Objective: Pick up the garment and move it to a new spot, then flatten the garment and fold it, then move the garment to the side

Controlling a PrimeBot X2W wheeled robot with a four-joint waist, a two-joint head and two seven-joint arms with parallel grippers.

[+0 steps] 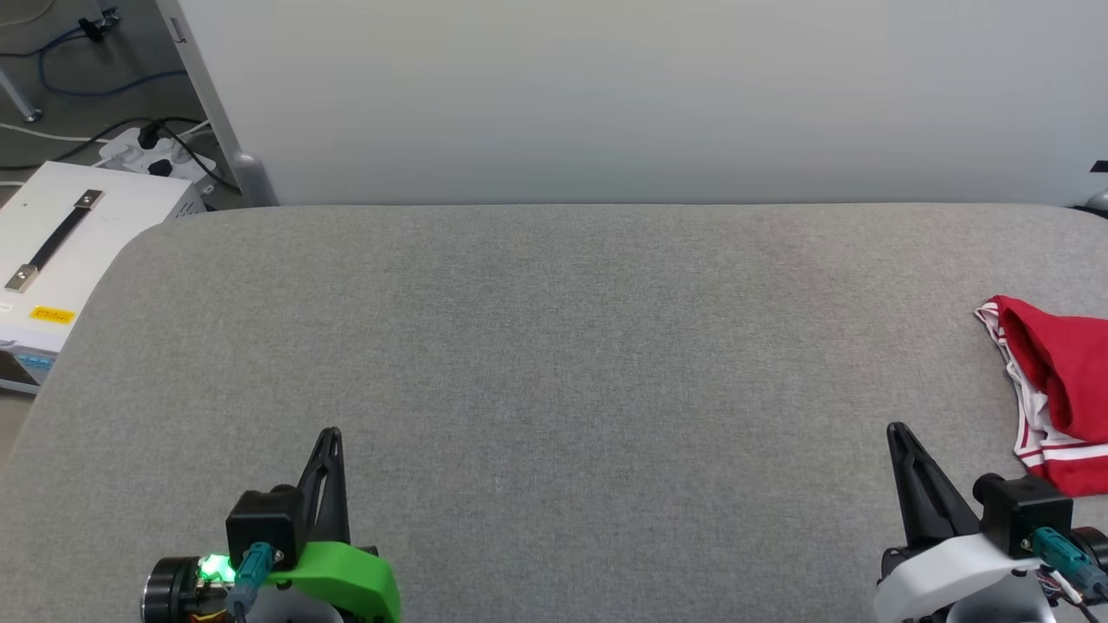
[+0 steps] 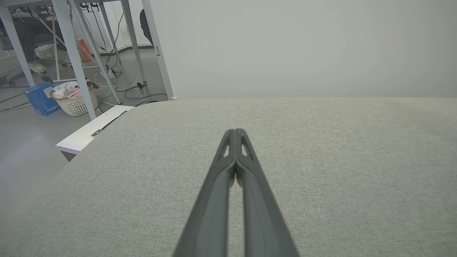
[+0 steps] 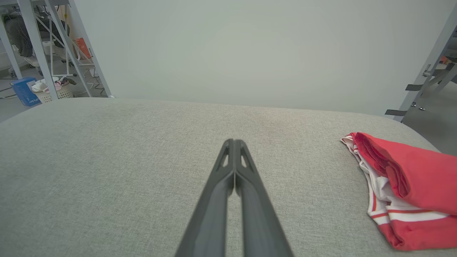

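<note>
The garment [image 1: 1060,394] is a red jersey with red-and-white striped trim, lying folded at the table's right edge, partly cut off in the head view. In the right wrist view the garment [image 3: 410,185] lies to the right of my fingers, apart from them. My right gripper [image 1: 898,433] hovers near the front edge, a little left of the garment, shut and holding nothing; its tips [image 3: 234,142] meet. My left gripper [image 1: 330,434] sits at the lower left, far from the garment, shut and holding nothing, tips [image 2: 235,131] pressed together.
The grey fabric-covered table [image 1: 554,346] ends at a pale wall panel [image 1: 606,95] behind. A white box with a black handle [image 1: 61,234] and a power strip with cables [image 1: 156,156] sit past the left corner. Metal frame legs, a laundry basket [image 2: 75,100] and a blue box stand on the floor.
</note>
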